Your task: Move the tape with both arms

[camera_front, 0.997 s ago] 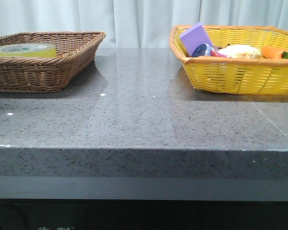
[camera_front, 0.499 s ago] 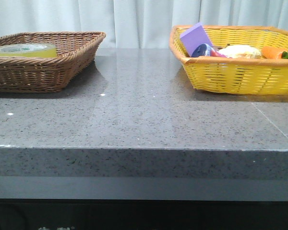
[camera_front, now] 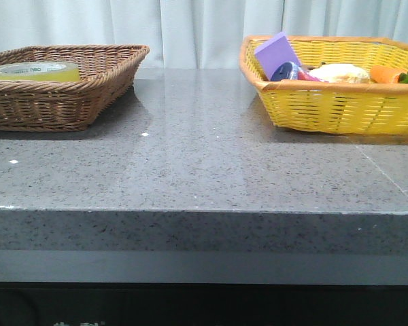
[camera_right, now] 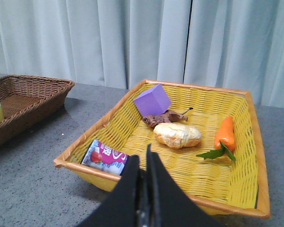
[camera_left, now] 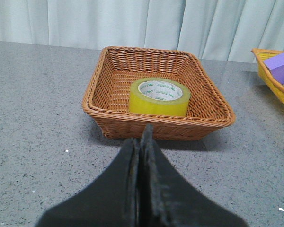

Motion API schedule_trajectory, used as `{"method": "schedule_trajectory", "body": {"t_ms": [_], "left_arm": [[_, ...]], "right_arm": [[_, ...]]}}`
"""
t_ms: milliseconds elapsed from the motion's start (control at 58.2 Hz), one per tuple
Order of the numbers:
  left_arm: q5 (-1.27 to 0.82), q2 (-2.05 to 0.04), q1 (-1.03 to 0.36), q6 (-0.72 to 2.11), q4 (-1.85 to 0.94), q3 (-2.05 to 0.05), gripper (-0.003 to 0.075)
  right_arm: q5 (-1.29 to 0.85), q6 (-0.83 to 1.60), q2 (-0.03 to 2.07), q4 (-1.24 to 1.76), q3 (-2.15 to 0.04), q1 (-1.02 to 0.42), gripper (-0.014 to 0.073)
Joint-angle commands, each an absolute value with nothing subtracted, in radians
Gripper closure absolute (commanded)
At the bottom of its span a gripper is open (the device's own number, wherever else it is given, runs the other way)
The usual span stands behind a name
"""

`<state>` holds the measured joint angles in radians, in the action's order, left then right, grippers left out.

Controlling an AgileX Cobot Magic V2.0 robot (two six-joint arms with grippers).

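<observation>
I work at a staged test bench, more lab than home: a speckled grey stone-look tabletop (camera_front: pixel 204 170) backed wall to wall by pale pleated curtains (camera_front: pixel 190 27), no furniture or household clutter in sight. Two baskets sit well apart as stations, a brown wicker basket (camera_left: pixel 109 94) and a yellow woven basket (camera_right: pixel 246 156). The yellow one holds a mismatched set of props: a purple cube (camera_right: pixel 153 100), a bread roll (camera_right: pixel 177 135), a toy carrot (camera_right: pixel 226 134), a small printed can (camera_right: pixel 104 156).
</observation>
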<state>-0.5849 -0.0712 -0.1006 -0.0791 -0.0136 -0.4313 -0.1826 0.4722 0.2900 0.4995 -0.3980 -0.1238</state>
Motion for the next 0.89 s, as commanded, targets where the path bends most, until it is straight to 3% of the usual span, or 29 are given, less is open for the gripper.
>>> {"method": "schedule_trajectory", "body": {"t_ms": [0, 430, 877], "left_arm": [[-0.512, -0.083, -0.104, -0.087, -0.015, -0.456, 0.074], [-0.484, -0.074, -0.104, -0.087, -0.015, -0.444, 0.074], [-0.313, 0.026, -0.038, -0.087, -0.015, -0.189, 0.074]], "right_arm": [[-0.113, 0.48, 0.297, 0.513, -0.422, -0.119, 0.0715], [-0.113, 0.48, 0.297, 0.513, -0.422, -0.119, 0.0715], [-0.117, 0.48, 0.297, 0.513, -0.422, -0.119, 0.0715]]}}
